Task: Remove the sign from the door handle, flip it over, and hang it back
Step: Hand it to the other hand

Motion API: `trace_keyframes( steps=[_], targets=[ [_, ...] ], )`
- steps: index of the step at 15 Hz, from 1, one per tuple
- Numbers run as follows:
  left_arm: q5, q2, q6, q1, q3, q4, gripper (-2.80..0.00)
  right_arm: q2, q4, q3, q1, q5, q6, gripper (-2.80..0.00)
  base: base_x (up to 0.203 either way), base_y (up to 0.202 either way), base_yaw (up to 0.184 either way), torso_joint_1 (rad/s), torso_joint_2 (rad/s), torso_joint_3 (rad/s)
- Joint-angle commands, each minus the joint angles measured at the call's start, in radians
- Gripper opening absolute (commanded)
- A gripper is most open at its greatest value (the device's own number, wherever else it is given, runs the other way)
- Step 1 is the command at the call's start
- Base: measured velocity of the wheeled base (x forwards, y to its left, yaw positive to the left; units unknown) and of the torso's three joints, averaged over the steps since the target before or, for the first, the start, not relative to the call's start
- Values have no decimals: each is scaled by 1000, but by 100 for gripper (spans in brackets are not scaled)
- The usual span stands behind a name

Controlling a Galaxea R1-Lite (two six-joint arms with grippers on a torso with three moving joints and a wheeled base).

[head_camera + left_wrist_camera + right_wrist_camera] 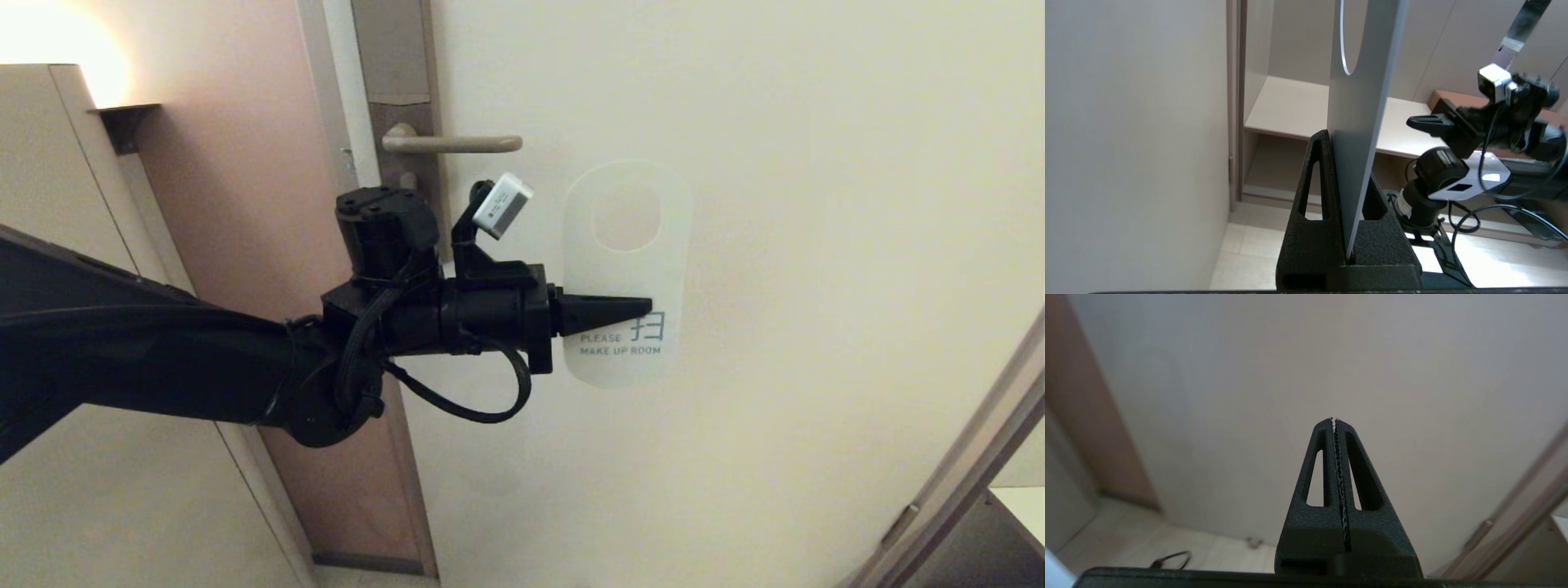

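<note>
Left hand [645,309] pinching flat round-ended white sign [627,269], below slim lever door handle [453,144]

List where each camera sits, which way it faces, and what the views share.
Head view: high on the robot, facing the door; left gripper holds the flat white round-ended sign below the bronze-grey lever handle.
Left wrist view: behind the clamped fingers, sign edge-on; right gripper beyond.
Right wrist view: closed right gripper, bare door.
Shared: door.

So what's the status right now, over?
Left end effector shut on white round-ended sign, off the bronze-grey lever handle. Right end effector shut, empty, moving. Nothing in the way.
</note>
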Motion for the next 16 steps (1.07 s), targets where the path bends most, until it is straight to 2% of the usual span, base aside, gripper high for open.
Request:
trace_keyframes(
  steps=[1,4,8,10,13,16],
  targets=[
    [-8,2,-3,-1,0,-14,-280,134,0,-46,0,12,3,-280,0,0,0,0,0,0],
    [-44,9,-3,-6,-6,-15,-280,368,-2,-138,0,81,14,-280,0,0,0,0,0,0],
    [-47,39,-3,-20,-17,-37,-280,612,-9,-236,3,313,-28,-280,0,0,0,0,0,0],
    [-47,45,-3,-29,-19,-37,-280,712,-64,-268,6,391,-40,-280,0,0,0,0,0,0],
    [-47,66,-3,-31,-51,-37,-280,872,-217,-294,27,441,-44,-280,0,0,0,0,0,0],
    [-47,91,-10,-36,-105,-37,-280,968,-348,-313,118,452,-44,-280,0,0,0,0,0,0]
  ],
)
